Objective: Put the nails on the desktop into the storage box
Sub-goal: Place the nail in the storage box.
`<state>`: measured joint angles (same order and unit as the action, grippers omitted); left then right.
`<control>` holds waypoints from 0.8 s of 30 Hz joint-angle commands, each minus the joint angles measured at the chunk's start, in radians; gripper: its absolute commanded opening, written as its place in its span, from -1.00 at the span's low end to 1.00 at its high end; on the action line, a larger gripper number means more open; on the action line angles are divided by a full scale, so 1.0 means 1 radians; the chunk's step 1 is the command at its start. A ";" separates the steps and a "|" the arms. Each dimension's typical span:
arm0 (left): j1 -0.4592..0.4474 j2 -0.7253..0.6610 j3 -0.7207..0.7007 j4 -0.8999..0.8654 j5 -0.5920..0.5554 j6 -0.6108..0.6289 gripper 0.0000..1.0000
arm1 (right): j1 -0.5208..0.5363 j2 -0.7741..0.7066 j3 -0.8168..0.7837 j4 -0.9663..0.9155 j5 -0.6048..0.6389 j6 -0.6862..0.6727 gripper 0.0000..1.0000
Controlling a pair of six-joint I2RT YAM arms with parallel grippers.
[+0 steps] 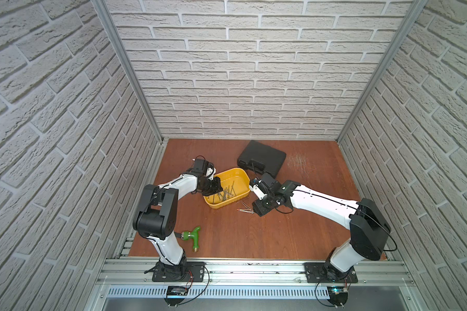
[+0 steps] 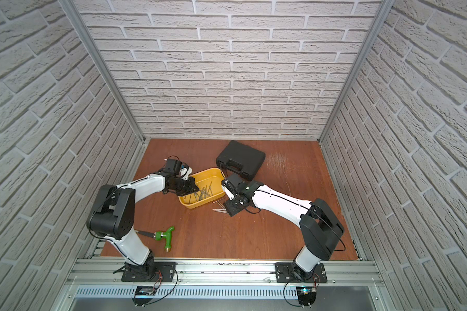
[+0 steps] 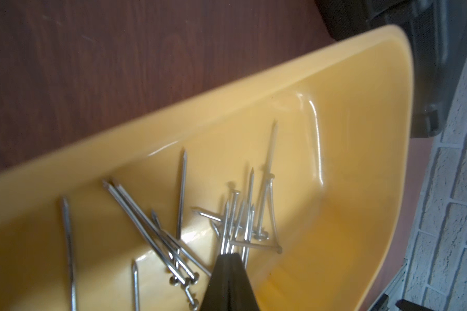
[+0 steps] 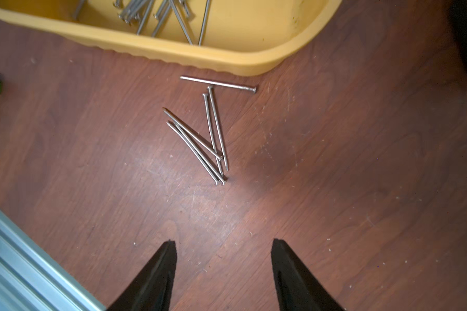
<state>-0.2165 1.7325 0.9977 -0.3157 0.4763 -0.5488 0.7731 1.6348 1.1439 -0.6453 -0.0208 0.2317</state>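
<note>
The yellow storage box (image 1: 243, 173) (image 2: 214, 172) sits mid-desktop (image 1: 254, 237) with several nails (image 1: 225, 192) (image 3: 178, 242) lying inside. My left gripper (image 1: 220, 193) (image 3: 228, 255) reaches into the box over its rim (image 3: 227, 88). Its fingers are pressed together, and a small bundle of nails (image 3: 228, 226) lies in the box by the tips. Several loose nails (image 1: 246, 210) (image 2: 220, 210) (image 4: 213, 134) lie on the wood just outside the box wall (image 4: 200, 58). My right gripper (image 1: 256, 211) (image 4: 224, 242) hovers beside them, open, nothing between its fingers.
A black moulded case (image 1: 262, 159) lies behind the box. A green-handled tool (image 1: 192, 237) rests near the left arm's base. An aluminium rail (image 1: 254, 265) (image 4: 25, 255) borders the front edge, and brick-patterned walls close in the other three sides.
</note>
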 commanded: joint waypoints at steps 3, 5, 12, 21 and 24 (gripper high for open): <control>0.008 0.007 0.028 -0.025 -0.005 0.020 -0.52 | 0.021 0.078 -0.011 0.089 0.058 -0.038 0.23; 0.009 -0.010 0.027 -0.033 -0.004 0.018 -0.42 | 0.022 0.103 -0.010 0.105 0.074 -0.042 0.22; 0.009 -0.112 0.022 -0.086 -0.008 0.021 -0.15 | 0.021 0.175 0.026 0.118 0.137 -0.063 0.20; 0.010 -0.270 0.004 -0.153 -0.020 0.021 -0.08 | 0.021 0.249 0.071 0.121 0.150 -0.077 0.12; 0.014 -0.313 -0.006 -0.170 -0.022 0.021 -0.06 | 0.020 0.265 0.086 0.121 0.149 -0.075 0.08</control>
<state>-0.2138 1.4578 0.9993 -0.4534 0.4667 -0.5415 0.7914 1.8832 1.2053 -0.5407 0.1120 0.1665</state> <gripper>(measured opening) 0.465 0.540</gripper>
